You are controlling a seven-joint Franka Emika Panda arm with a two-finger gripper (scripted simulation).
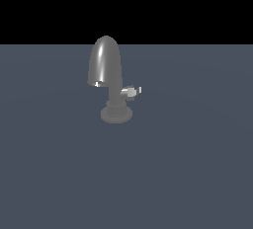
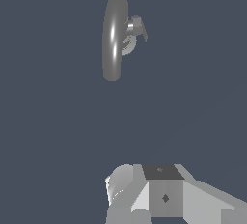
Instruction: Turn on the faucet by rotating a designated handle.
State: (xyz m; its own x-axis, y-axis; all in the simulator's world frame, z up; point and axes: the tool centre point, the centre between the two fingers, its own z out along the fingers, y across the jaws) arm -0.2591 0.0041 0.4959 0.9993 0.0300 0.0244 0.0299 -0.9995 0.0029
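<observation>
Here the dark grey glossy bullet-shaped faucet (image 1: 105, 64) stands upright; its small silvery handle (image 1: 131, 92) juts sideways toward the exterior view's right. The pincer's (image 2: 144, 194) spread cannot be told, seemingly well apart from it.

Dim, flat lighting in both views; muted slate floor (image 1: 188, 164) evenly toned, with no clear cast shadows under the faucet (image 1: 106, 65); pure black band above the horizon in the exterior view; narrow bright streak of glare running down the spout's near side, with a small white glint at its lower rim; handle (image 1: 132, 92) lit paler than the rest, its tip almost white; similar vertical highlight on the spout (image 2: 115, 35) in the wrist view; soft, low-resolution rendering, edges slightly jagged; no visible blur or edge distortion; gripper (image 2: 154, 194) parts pale grey, faceted, shaded in flat planes.
</observation>
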